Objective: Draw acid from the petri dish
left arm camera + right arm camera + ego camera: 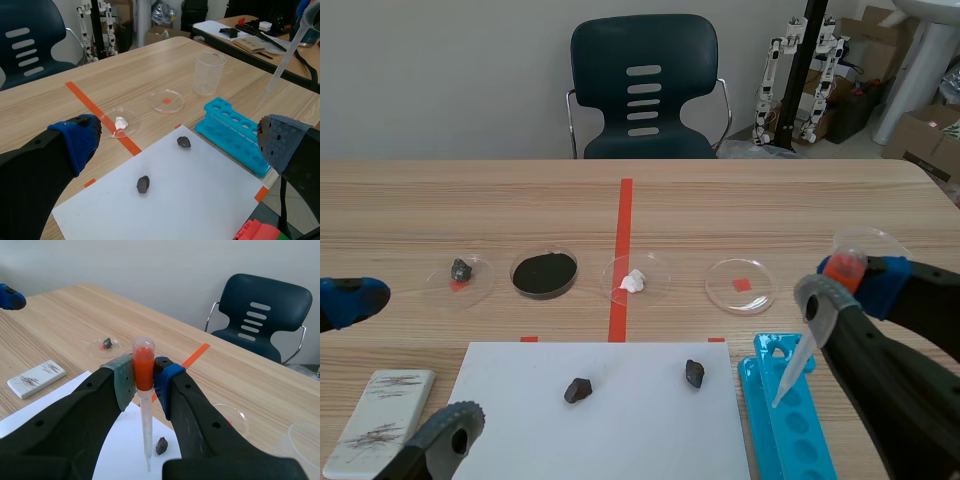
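Observation:
My right gripper (845, 285) is shut on a plastic pipette (798, 360) by its orange-red bulb (143, 365). The pipette hangs tip down over the blue tube rack (785, 410). A clear petri dish (741, 285) lies on a red mark, ahead and left of the pipette tip, and shows again in the left wrist view (166, 101). My left gripper (402, 365) stands open at the table's near left, nothing between its fingers (75, 140).
Three more dishes sit in a row: one holding a dark rock (460, 272), one with black powder (544, 272), one with a white lump (634, 281). A clear beaker (870, 245) stands far right. White paper (520, 400) carries two rocks; a streak plate (380, 415) lies left.

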